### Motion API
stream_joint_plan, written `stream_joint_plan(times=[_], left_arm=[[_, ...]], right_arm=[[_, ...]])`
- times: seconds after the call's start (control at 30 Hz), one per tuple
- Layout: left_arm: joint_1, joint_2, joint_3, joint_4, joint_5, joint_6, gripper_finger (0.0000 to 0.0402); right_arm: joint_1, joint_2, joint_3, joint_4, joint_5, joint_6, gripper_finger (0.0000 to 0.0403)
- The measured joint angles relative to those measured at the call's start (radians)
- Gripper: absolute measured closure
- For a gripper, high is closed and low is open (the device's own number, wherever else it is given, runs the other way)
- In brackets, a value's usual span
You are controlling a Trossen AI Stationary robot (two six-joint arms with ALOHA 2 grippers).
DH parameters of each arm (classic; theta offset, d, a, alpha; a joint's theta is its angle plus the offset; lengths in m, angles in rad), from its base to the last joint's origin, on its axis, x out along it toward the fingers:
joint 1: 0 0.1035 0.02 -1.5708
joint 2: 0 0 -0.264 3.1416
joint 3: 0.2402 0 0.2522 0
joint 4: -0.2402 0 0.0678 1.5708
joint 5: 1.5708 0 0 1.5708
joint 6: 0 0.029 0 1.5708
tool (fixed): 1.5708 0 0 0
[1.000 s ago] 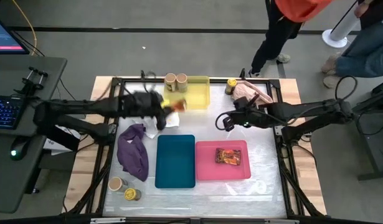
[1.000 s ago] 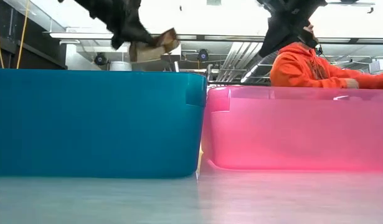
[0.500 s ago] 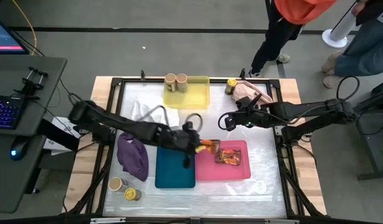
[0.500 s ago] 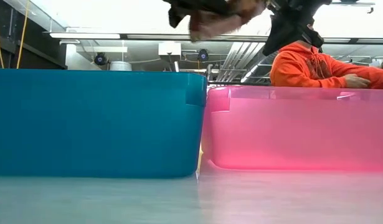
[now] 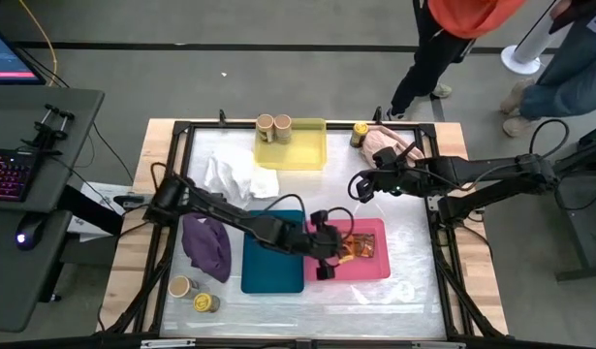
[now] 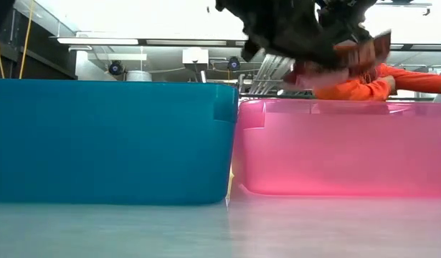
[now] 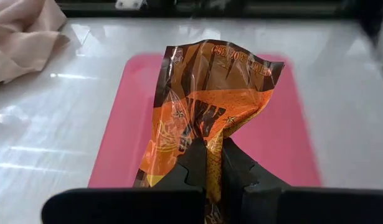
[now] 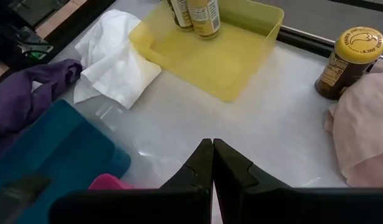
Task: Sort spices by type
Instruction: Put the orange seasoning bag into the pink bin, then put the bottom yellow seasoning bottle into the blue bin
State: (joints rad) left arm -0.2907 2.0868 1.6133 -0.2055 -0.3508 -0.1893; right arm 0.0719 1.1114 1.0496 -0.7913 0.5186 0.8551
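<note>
My left gripper [image 5: 329, 248] hangs over the pink tray [image 5: 375, 264], shut on a flat orange-red foil packet [image 7: 207, 93]. The low view shows that packet [image 6: 353, 59] above the tray's rim. A second packet [image 5: 363, 240] lies in the pink tray. Two tan-lidded jars [image 5: 273, 124] stand in the yellow tray [image 5: 302, 150]. One yellow-lidded jar [image 8: 348, 62] stands by the pink cloth [image 5: 390, 143]. A tan-lidded jar [image 5: 181, 286] and a yellow-lidded jar [image 5: 206, 302] stand at the near left. My right gripper [image 5: 359, 187] is shut and holds nothing, hovering between the yellow and pink trays. My left gripper pinches the packet's end nearest to it [image 7: 207, 163] between its two fingers, reaching in from the table's left. The crumpled packet sticks out forward past the fingertips. It is lifted clear above the pink tray's floor [image 7: 126, 143].
The teal tray [image 5: 273, 254] sits left of the pink one. A purple cloth [image 5: 207, 242] lies at the left and a white cloth [image 5: 241, 178] lies by the yellow tray. People stand beyond the far edge. Bare table lies around my right gripper.
My left gripper has carried the packet from beside the yellow tray and white cloth, across the teal tray, toward the right and near edges. It now hangs over the pink tray and has stayed shut on the packet. My right gripper has edged slightly right.
</note>
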Motion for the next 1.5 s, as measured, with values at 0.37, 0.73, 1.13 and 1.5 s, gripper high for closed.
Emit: stream_joint_plan(times=[0.37, 0.73, 1.13, 1.5], left_arm=[[0.021, 0.113, 0.01, 0.049, -0.006, 0.107, 0.0401], [0.082, 0.151, 0.009, 0.024, 0.0, 0.042, 0.0344], [0.086, 0.134, 0.009, -0.006, 0.08, 0.038, 0.0259], [0.134, -0.145, -0.064, -0.287, -0.013, 0.082, 0.0264]], right_arm=[[0.0, 0.001, 0.0, -0.002, 0.03, 0.06, 0.0402], [0.0, 0.002, 0.0, -0.007, 0.031, 0.09, 0.0402], [0.0, 0.002, 0.0, -0.015, 0.031, 0.088, 0.0402], [0.014, 0.002, 0.0, -0.031, -0.077, 0.079, 0.0402]])
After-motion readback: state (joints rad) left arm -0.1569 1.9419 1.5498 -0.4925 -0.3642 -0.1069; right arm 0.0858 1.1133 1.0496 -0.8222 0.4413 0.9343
